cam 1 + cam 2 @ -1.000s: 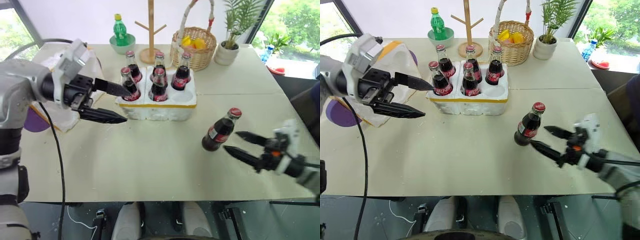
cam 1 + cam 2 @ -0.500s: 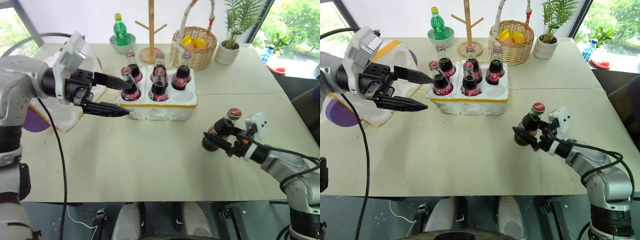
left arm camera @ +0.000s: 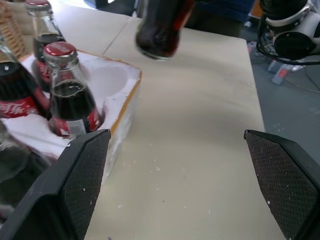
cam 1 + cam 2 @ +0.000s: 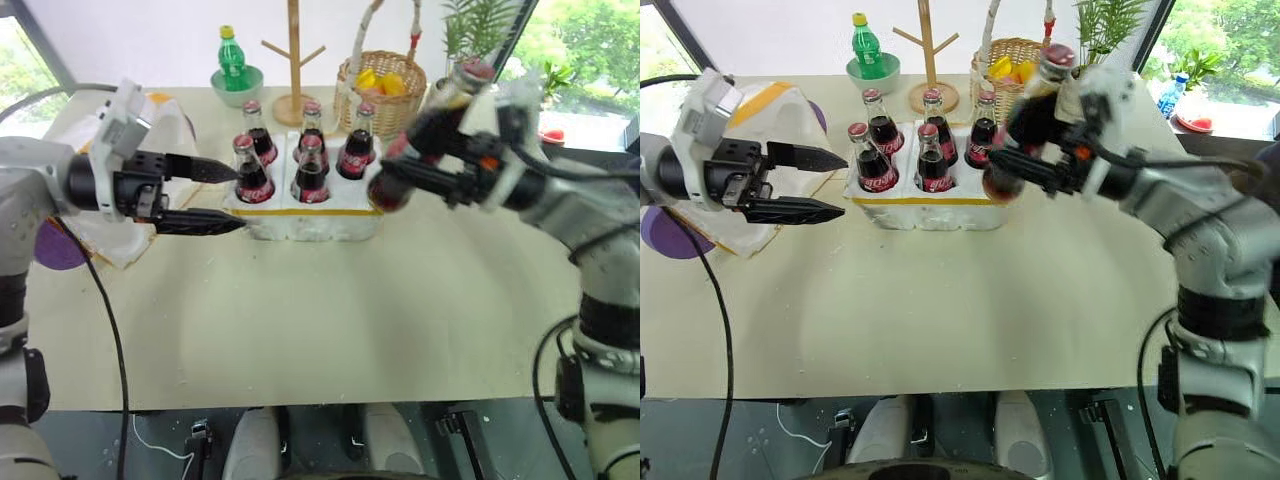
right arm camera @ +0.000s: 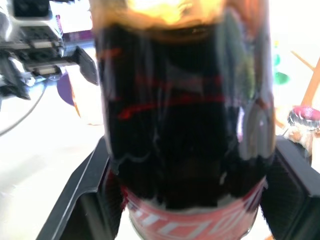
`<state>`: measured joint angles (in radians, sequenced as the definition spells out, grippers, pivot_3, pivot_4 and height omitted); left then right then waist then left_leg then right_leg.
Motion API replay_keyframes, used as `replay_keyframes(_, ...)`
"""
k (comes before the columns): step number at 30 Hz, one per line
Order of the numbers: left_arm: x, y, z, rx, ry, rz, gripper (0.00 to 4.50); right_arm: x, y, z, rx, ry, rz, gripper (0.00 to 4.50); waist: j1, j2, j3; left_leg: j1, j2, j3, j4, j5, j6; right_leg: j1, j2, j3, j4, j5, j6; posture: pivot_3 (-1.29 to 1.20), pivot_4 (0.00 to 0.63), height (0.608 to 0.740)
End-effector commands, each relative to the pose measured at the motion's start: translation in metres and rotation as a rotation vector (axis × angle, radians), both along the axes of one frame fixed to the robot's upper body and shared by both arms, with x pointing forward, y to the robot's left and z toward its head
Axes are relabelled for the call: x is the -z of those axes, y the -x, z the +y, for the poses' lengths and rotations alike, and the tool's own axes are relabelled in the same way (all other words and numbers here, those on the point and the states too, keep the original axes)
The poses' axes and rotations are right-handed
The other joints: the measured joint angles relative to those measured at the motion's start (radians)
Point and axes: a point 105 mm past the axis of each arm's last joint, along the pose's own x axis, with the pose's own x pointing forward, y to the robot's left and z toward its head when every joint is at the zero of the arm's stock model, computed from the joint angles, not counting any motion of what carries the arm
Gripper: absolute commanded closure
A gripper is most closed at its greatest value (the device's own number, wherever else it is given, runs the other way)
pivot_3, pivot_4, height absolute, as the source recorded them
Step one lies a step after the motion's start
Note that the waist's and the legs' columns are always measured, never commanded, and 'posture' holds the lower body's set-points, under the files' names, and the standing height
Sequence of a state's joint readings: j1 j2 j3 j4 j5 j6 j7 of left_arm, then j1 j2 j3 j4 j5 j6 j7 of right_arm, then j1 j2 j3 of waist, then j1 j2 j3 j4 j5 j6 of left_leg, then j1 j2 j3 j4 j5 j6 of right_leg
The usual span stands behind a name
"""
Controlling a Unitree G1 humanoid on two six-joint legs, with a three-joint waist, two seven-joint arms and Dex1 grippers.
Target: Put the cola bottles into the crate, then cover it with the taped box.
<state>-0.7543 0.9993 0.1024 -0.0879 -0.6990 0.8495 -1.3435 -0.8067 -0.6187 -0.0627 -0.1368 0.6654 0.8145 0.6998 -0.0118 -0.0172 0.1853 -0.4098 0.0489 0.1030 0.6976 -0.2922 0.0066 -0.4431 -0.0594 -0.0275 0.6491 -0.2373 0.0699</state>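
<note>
The white foam crate [image 4: 310,222] with a yellow band holds several cola bottles [image 4: 308,172]; its front right well [image 3: 107,80] is bare. My right gripper [image 4: 428,168] is shut on another cola bottle [image 4: 425,135]. That bottle hangs tilted in the air, cap up and to the right, with its base by the crate's right front corner. In the right wrist view this bottle [image 5: 185,125] stands between the fingers [image 5: 90,200]. My left gripper [image 4: 228,197] is open and empty, level, just left of the crate. The taped box [image 4: 790,110] lies behind the left arm.
Behind the crate stand a green bottle [image 4: 232,62] in a bowl, a wooden mug tree [image 4: 295,60], a wicker basket [image 4: 385,90] and a potted plant [image 4: 1105,25]. A purple disc [image 4: 55,245] lies at the table's left edge.
My right gripper shut on the bottle that stood upright on the table, then lifted it up and left to the crate. The left gripper has hardly moved.
</note>
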Motion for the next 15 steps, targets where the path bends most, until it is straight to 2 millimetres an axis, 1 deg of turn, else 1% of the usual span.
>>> replay_keyframes(1, -0.012, 0.005, -0.002, -0.003, 0.013, -0.063, 0.00, -0.013, -0.030, 0.006, 0.087, 0.033, -0.083, 1.68, -0.001, 0.000, 0.000, 0.000, 0.000, 0.000, 0.000, 0.000, 0.000, 0.000, -0.001, 0.000, 0.000, 0.000, 0.000, 0.00, 0.150, 0.740)
replay_keyframes(3, -0.012, 0.006, -0.002, -0.007, 0.014, -0.067, 0.00, -0.006, -0.045, 0.011, 0.105, 0.063, -0.081, 1.68, 0.003, 0.000, 0.000, -0.002, -0.001, 0.000, 0.000, 0.000, 0.000, -0.001, -0.002, 0.000, 0.000, 0.000, 0.000, 0.00, 0.150, 0.740)
replay_keyframes(5, -0.012, 0.007, -0.002, -0.011, 0.014, -0.070, 0.00, 0.003, -0.055, 0.013, 0.121, 0.100, -0.077, 1.68, 0.003, 0.000, 0.000, -0.003, -0.001, 0.000, 0.000, 0.000, 0.000, -0.002, -0.002, -0.001, -0.001, 0.000, 0.000, 0.00, 0.150, 0.740)
replay_keyframes(6, -0.012, 0.008, -0.002, -0.013, 0.014, -0.071, 0.00, 0.006, -0.058, 0.014, 0.124, 0.114, -0.076, 1.68, 0.001, 0.000, 0.000, -0.004, -0.001, 0.000, 0.000, 0.000, 0.000, -0.003, -0.002, -0.001, -0.001, 0.000, 0.000, 0.00, 0.150, 0.740)
replay_keyframes(10, -0.011, 0.010, 0.001, -0.039, 0.014, -0.073, 0.00, 0.033, -0.057, 0.022, 0.067, 0.140, 0.050, 1.68, -0.002, 0.000, 0.000, -0.005, -0.001, 0.000, 0.000, 0.001, -0.002, -0.003, -0.003, -0.001, -0.002, 0.000, 0.001, 0.00, 0.150, 0.740)
replay_keyframes(12, -0.010, 0.009, 0.005, -0.063, 0.012, -0.069, 0.00, 0.040, -0.056, 0.025, 0.062, 0.129, 0.088, 0.64, -0.002, 0.000, 0.000, -0.005, -0.001, 0.000, 0.001, 0.001, -0.001, -0.003, -0.003, -0.001, -0.001, 0.000, 0.001, 0.00, 0.150, 0.740)
replay_keyframes(13, -0.009, 0.009, 0.007, -0.078, 0.008, -0.069, 0.00, 0.042, -0.056, 0.026, 0.066, 0.133, 0.087, 0.22, -0.003, 0.000, 0.000, -0.005, -0.001, 0.000, 0.001, 0.000, -0.001, -0.003, -0.003, -0.001, 0.000, 0.000, 0.001, 0.00, 0.150, 0.740)
replay_keyframes(14, -0.008, 0.008, 0.010, -0.097, 0.004, -0.068, 0.00, 0.043, -0.056, 0.026, 0.074, 0.142, 0.079, 0.03, -0.003, 0.000, 0.000, -0.004, -0.001, 0.000, 0.001, 0.000, 0.000, -0.003, -0.002, -0.001, 0.000, 0.000, 0.001, 0.00, 0.150, 0.740)
replay_keyframes(15, -0.007, 0.007, 0.014, -0.121, 0.002, -0.068, 0.00, 0.042, -0.056, 0.025, 0.081, 0.152, 0.068, 0.03, -0.003, 0.000, 0.000, -0.003, -0.001, 0.000, 0.000, 0.000, 0.000, -0.002, -0.002, -0.001, 0.000, 0.000, 0.001, 0.00, 0.150, 0.740)
